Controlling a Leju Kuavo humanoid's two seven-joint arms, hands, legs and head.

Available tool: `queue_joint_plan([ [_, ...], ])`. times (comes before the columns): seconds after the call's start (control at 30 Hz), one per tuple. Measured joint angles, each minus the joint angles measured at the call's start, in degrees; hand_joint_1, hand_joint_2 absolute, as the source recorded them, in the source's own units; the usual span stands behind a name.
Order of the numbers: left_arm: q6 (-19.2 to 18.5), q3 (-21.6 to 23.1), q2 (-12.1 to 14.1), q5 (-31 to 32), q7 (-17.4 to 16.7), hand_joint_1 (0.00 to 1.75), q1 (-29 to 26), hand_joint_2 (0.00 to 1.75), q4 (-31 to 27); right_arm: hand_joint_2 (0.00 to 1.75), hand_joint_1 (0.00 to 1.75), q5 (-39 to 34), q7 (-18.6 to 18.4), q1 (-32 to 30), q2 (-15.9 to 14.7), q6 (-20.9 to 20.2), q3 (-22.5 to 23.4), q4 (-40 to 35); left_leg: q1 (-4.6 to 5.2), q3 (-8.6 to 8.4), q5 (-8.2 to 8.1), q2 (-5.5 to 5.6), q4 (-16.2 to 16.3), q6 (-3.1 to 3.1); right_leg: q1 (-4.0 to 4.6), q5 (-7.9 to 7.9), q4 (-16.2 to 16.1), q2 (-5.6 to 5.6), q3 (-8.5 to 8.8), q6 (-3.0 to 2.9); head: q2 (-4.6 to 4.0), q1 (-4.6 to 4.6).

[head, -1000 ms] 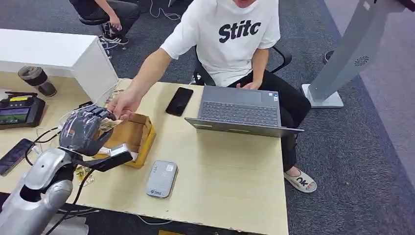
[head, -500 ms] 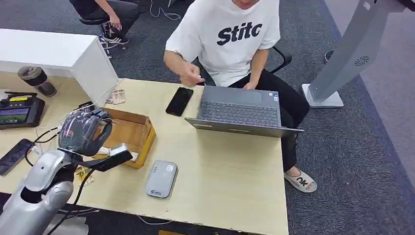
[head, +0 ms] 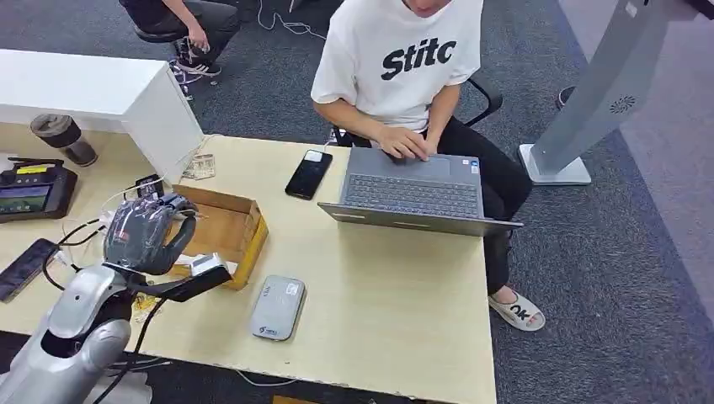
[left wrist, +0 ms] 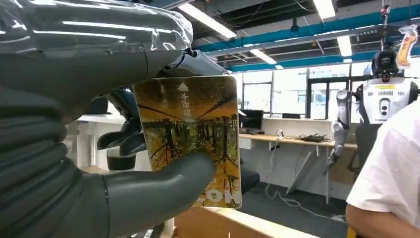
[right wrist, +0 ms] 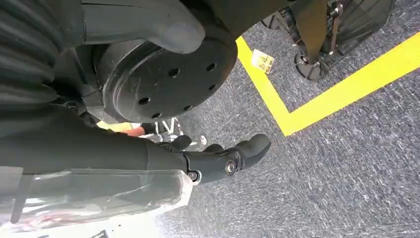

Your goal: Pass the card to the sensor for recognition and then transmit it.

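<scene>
My left hand (head: 148, 231) hovers over the near left of the table, above a cardboard box (head: 251, 238). Seen from the left wrist, the thumb and fingers (left wrist: 148, 193) pinch a card (left wrist: 193, 119) printed with yellow autumn trees, held upright. The grey card sensor (head: 276, 307) lies flat on the table, to the right of the box and a little nearer to me than my left hand. My right hand (right wrist: 218, 159) hangs down over grey carpet with its fingers loosely extended and nothing in it.
A person (head: 404, 67) sits across the table typing on a grey laptop (head: 412, 194). A black phone (head: 308, 173) lies beside the laptop. Loose cards (head: 200, 166), a handheld controller (head: 34, 189), a second phone (head: 25, 266) and cables sit at the left.
The person's hand, which was at my left hand's fingers a second ago, has pulled back to the laptop keyboard. My left hand has stayed over the box.
</scene>
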State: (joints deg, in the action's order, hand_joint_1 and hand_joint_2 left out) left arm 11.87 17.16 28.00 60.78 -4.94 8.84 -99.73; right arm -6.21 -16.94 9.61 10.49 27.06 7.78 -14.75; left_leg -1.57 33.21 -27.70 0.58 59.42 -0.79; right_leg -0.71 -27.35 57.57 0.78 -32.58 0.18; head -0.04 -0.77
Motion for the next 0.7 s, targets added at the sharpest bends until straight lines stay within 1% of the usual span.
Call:
queue_joint_plan([
  [0.17, 1.01, 0.0, -0.46, 0.29, -0.22, 1.75, -1.26, 1.75, -0.83, 1.75, 0.0, 0.33, 0.02, -0.09, 0.0, 0.0, 0.0, -0.02, 0.0, 0.0, 0.0, -0.01, 0.0, 0.0, 0.0, 0.0, 0.0, 0.0, 0.0, 0.0, 0.0, 0.0],
  [0.3, 2.6, 0.0, -0.79, 1.44, -1.22, 1.75, -4.13, 1.75, -2.93, 1.75, 0.0, 1.26, -0.02, -0.23, 0.0, 0.0, 0.0, -0.02, 0.0, 0.01, 0.0, -0.01, 0.0, 0.0, 0.0, 0.0, 0.0, 0.0, 0.0, 0.0, 0.0, 0.0],
  [0.53, 3.08, -1.09, -0.17, 0.57, -1.81, 1.75, -7.26, 1.75, -5.07, 1.75, 0.0, 2.16, -0.17, -0.11, 0.0, 0.0, 0.0, -0.2, 0.0, 0.01, 0.0, 0.02, -0.01, 0.0, 0.0, 0.0, 0.0, -0.01, 0.0, 0.0, 0.0, 0.0],
  [0.7, 3.23, -1.86, 0.04, 0.42, -1.79, 1.75, -7.96, 1.75, -5.77, 1.75, 0.0, 2.27, -0.17, -0.11, 0.0, 0.0, 0.0, -0.2, 0.0, 0.01, 0.0, 0.03, -0.01, 0.0, 0.0, 0.0, 0.0, -0.03, 0.01, 0.0, 0.0, 0.02],
])
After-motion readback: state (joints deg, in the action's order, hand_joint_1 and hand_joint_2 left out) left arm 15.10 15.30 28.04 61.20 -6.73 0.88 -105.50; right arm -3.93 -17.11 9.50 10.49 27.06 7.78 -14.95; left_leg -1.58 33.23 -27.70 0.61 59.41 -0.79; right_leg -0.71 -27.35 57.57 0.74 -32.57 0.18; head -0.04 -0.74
